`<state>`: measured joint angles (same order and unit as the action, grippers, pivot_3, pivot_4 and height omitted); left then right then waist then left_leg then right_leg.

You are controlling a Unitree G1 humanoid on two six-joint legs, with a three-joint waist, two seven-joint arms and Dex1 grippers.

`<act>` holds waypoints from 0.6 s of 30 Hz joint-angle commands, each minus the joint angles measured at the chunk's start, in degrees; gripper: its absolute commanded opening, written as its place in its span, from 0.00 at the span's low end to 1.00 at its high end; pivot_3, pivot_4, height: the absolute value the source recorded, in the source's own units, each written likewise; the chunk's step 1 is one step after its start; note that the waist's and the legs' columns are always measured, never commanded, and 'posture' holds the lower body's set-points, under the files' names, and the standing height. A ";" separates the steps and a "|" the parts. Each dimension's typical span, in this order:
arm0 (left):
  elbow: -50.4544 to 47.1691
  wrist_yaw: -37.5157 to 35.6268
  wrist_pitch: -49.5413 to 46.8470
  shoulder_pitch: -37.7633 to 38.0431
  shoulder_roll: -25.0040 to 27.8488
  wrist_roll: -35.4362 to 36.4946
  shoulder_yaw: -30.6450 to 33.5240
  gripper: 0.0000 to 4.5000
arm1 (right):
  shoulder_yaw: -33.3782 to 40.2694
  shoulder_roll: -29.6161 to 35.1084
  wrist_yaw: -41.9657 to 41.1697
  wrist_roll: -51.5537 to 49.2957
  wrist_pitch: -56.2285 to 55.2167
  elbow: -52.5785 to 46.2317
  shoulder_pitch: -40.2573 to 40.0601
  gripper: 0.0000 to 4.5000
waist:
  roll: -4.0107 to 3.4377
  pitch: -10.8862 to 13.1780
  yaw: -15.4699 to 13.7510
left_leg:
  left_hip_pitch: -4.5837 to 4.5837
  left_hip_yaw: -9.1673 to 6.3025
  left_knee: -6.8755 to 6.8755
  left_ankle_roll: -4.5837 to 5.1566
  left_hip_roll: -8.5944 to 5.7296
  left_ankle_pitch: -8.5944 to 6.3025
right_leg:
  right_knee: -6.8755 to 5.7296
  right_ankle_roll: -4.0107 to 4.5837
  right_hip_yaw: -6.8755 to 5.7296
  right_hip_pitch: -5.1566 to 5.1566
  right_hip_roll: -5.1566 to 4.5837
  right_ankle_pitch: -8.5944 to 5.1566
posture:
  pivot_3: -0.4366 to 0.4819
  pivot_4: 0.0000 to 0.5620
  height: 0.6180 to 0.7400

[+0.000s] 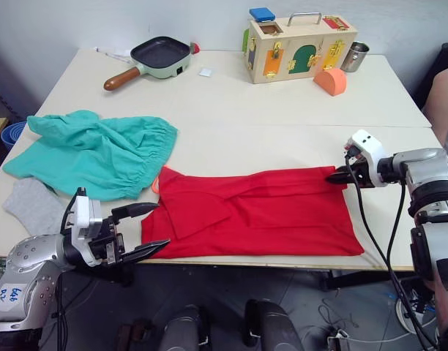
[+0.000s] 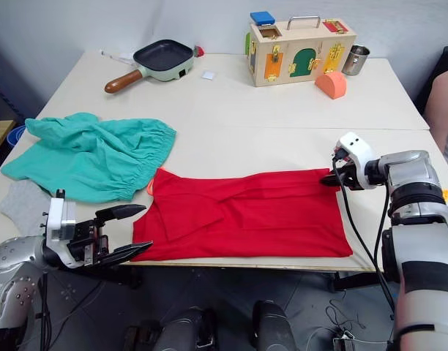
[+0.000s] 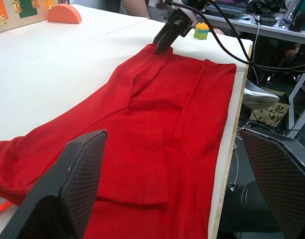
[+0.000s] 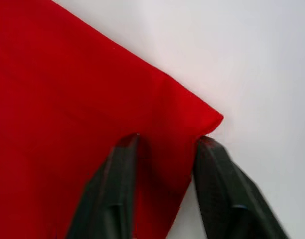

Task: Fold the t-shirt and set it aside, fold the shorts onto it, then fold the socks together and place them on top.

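Lower left of frame: left gripper (image 1: 140,229) spread wide, empty, just off the table (image 1: 282,110) edge beside the t-shirt (image 1: 260,212). Centre: t-shirt flat along the near edge. Right: right gripper (image 1: 338,175) pinching the t-shirt's far right corner. Left: socks (image 1: 34,205) at the edge, shorts (image 1: 92,153) partly over them. Upper frame: frying pan (image 1: 158,57), wooden box (image 1: 297,47).
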<state>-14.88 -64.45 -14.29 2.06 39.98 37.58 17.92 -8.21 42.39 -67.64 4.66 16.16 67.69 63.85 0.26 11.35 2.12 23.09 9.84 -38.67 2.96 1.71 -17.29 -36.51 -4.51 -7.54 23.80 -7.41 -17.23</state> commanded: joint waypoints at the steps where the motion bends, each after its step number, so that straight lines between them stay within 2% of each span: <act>1: 0.31 0.32 0.98 -1.18 0.18 -0.37 0.24 1.00 | 0.00 -0.20 -0.38 0.95 -0.91 0.22 -0.40 0.03 | 0.00 0.00 0.06 | -0.01 0.00 -0.01 0.00 0.00 0.00 | 0.00 0.00 0.00 -0.02 0.00 0.00 | 0.48 0.27 1.00; 6: 1.78 2.82 -0.05 -3.47 -0.80 0.67 1.06 1.00 | -1.60 0.57 1.69 3.66 -5.47 0.57 0.31 0.01 | 0.00 -0.01 0.11 | -0.02 -0.01 -0.07 -0.01 0.00 -0.01 | -0.03 0.00 0.01 -0.04 -0.01 0.00 | 0.48 0.27 1.00; 12: 4.58 6.45 1.78 -8.62 -3.01 0.19 1.76 1.00 | 0.30 -1.72 21.68 6.09 -15.86 4.54 3.09 0.01 | 0.00 -0.01 0.04 | -0.01 -0.02 -0.15 -0.01 -0.02 -0.01 | -0.08 -0.01 0.00 -0.04 -0.03 0.00 | 0.48 0.27 1.00; 18: 9.15 7.96 3.82 -14.10 -3.54 -0.80 1.49 1.00 | 1.70 -4.54 29.90 6.67 -21.49 6.98 4.55 0.01 | -0.01 0.00 0.46 | 0.03 0.00 -0.11 -0.04 0.01 0.02 | -0.36 -0.01 0.00 0.00 0.06 0.00 | 0.48 0.27 1.00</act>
<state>-5.88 -56.47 -11.59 -11.68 36.15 37.17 18.20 -8.14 37.53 -39.83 11.63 -3.14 74.70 66.73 0.25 11.35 2.57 23.13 9.85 -38.76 2.92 1.72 -17.27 -36.87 -4.51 -7.54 23.80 -7.34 -17.23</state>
